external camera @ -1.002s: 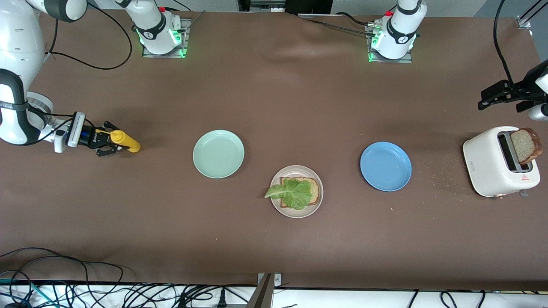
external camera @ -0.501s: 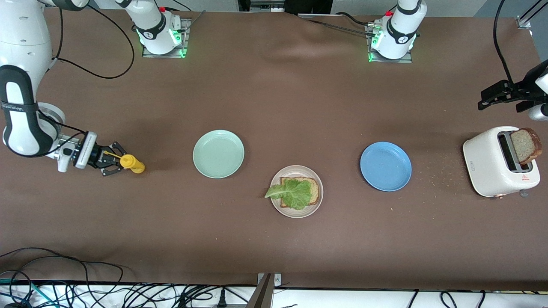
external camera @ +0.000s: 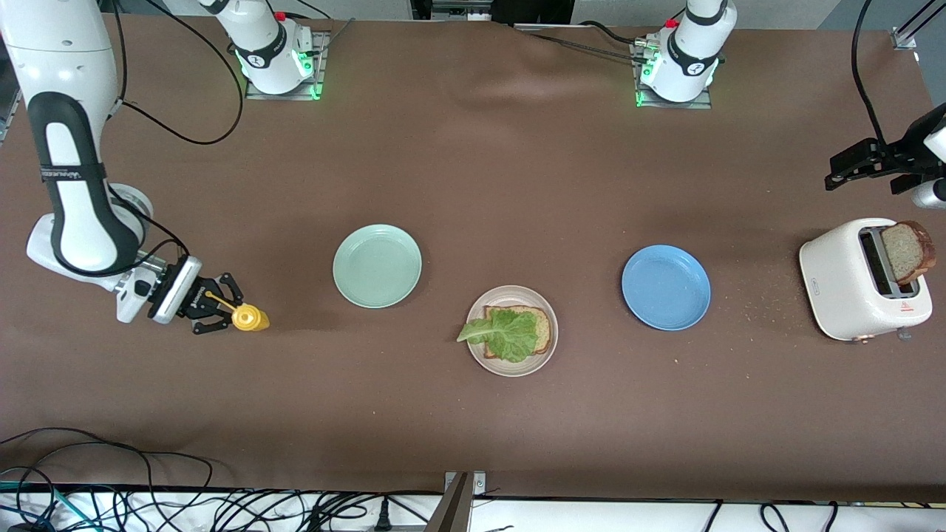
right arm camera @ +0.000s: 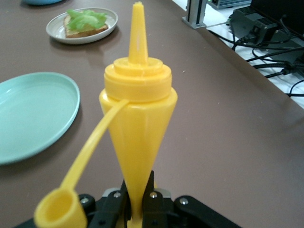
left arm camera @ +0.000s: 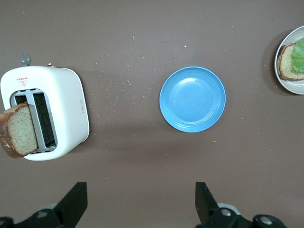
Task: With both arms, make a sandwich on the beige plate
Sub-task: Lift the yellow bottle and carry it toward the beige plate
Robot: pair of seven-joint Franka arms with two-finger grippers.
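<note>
You see the right gripper (external camera: 222, 310) pinching the yellow mustard bottle (external camera: 250, 318) above the counter (external camera: 473, 185), beside the green plate (external camera: 377, 265). The left gripper (external camera: 839, 171) waits near the toaster (external camera: 850, 284), jaws spread. The beige plate (external camera: 512, 295) holds bread (external camera: 545, 329) with lettuce (external camera: 506, 332)

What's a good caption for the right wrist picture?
Right end effector holds the yellow bottle, cap off.

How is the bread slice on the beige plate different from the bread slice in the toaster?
The bread slice on the beige plate lies flat; the bread slice in the toaster stands up out of a slot, tilted. The plate slice is mostly covered by a lettuce leaf; the toaster slice is bare. Both are brown bread with a darker crust.
</note>
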